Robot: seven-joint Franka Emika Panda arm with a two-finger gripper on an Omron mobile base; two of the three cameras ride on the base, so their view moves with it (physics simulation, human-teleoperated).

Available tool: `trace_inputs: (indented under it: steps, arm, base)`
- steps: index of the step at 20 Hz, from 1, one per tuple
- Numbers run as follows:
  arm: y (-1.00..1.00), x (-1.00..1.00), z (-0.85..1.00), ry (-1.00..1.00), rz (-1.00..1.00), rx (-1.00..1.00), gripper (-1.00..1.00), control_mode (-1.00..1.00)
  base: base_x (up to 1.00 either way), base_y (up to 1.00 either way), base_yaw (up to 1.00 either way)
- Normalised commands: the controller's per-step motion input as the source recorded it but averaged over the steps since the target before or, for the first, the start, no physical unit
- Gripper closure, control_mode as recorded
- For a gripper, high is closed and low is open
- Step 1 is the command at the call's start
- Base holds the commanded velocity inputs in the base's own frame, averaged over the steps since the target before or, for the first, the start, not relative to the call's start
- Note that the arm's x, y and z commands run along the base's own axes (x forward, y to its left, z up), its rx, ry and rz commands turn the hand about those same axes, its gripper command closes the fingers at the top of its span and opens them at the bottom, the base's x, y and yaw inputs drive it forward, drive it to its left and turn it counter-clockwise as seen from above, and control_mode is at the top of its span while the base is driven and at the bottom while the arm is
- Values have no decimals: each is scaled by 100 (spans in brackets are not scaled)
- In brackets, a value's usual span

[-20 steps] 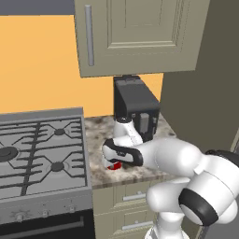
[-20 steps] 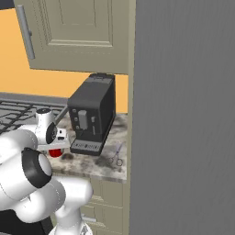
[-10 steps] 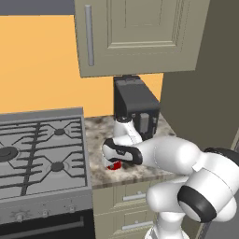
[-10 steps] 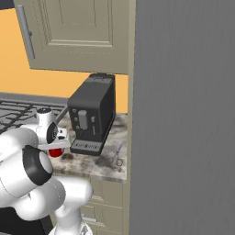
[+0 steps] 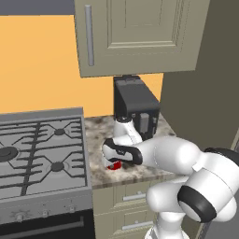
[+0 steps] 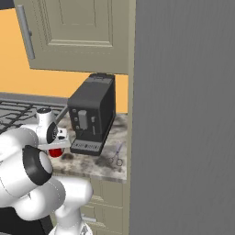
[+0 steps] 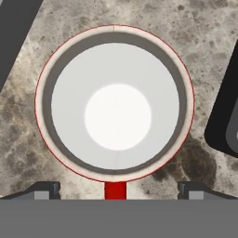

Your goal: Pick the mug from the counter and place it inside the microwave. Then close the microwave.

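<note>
The gripper (image 7: pixel 115 190) hangs directly above the mug (image 7: pixel 115 103) with its jaws spread wide, one tip at each side, grasping nothing. The mug is a round cup with a thin red outer wall, pale rim and white interior (a short red tab shows at its near edge). It stands upright on the speckled counter (image 5: pixel 100 137), just in front of the black coffee machine (image 6: pixel 92 112) and beside the gas stovetop (image 5: pixel 39 149).

Speckled beige-brown counter (image 5: pixel 100 135) beside a grey gas stovetop (image 5: pixel 39 151). Directly on it: red mug (image 7: pixel 115 102) upright, white inside, handle at 6 o'clock in the hand view; black coffee machine (image 6: pixel 92 112) close by; small scissors (image 6: pixel 115 156) lying flat
</note>
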Motion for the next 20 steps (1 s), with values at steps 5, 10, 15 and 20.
trace_inputs:
  steps: [5, 10, 15, 20]
  arm:
    - [0, 0, 0, 0, 0, 0, 100, -100]
    - [0, 0, 0, 0, 0, 0, 100, -100]
    - [0, 0, 0, 0, 0, 0, 100, -100]
    - [0, -1, 0, 0, 0, 0, 100, -100]
  base:
    - [0, 0, 0]
    - [0, 0, 0]
    - [0, 0, 0]
    - [0, 0, 0]
